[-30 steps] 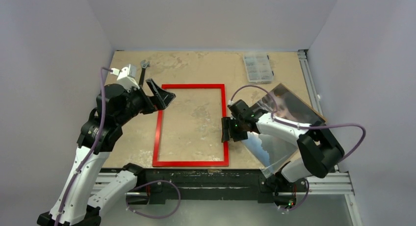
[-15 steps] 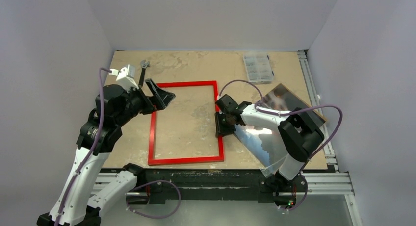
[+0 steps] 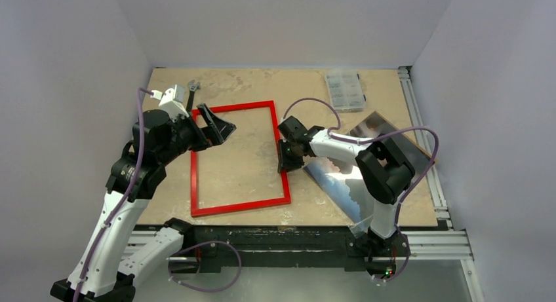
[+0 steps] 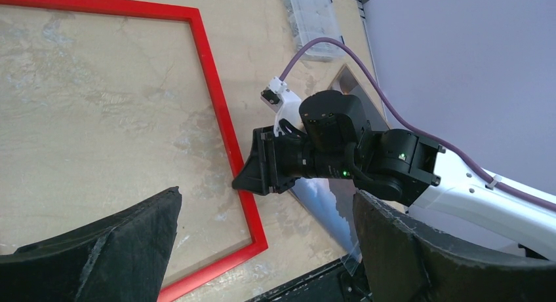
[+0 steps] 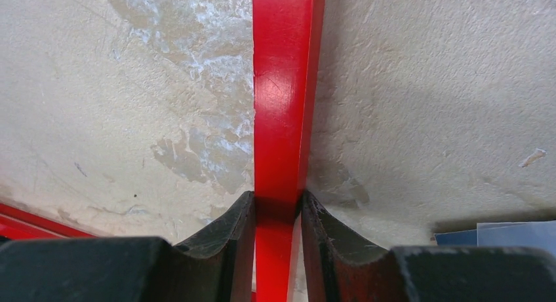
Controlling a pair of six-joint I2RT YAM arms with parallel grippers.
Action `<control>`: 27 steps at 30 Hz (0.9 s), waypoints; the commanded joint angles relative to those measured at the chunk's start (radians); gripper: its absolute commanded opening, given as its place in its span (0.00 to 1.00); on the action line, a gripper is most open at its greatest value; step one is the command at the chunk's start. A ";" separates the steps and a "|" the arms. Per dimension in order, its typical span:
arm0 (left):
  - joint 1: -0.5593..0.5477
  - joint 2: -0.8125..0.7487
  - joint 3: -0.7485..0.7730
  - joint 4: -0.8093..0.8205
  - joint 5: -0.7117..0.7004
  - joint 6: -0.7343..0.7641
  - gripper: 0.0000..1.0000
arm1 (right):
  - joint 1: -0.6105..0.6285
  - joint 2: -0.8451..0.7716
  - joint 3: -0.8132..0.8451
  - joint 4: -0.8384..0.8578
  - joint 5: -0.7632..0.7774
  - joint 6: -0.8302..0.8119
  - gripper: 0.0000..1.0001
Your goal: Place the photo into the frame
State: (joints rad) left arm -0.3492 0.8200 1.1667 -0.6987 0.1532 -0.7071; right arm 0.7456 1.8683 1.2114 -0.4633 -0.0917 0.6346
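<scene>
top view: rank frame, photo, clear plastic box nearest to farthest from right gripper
1. frame: right rail held in the right gripper
2. photo: flat, just right of it
3. clear plastic box: table's far edge

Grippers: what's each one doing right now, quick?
Left gripper: open, holding nothing.
Right gripper: shut on the frame's right rail.

Bright even overhead light; soft shadows; glare on photo (image 3: 347, 184); wrist-view foregrounds blurred.
</scene>
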 commanded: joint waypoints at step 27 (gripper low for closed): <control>-0.147 0.388 -0.029 0.136 0.099 -0.079 1.00 | -0.247 -0.527 -0.406 0.043 -0.158 0.015 0.69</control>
State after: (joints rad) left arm -0.4446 1.1236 1.1156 -0.6178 0.2436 -0.7624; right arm 0.5709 1.4425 0.8597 -0.3946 -0.2207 0.6456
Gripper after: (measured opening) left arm 0.998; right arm 0.676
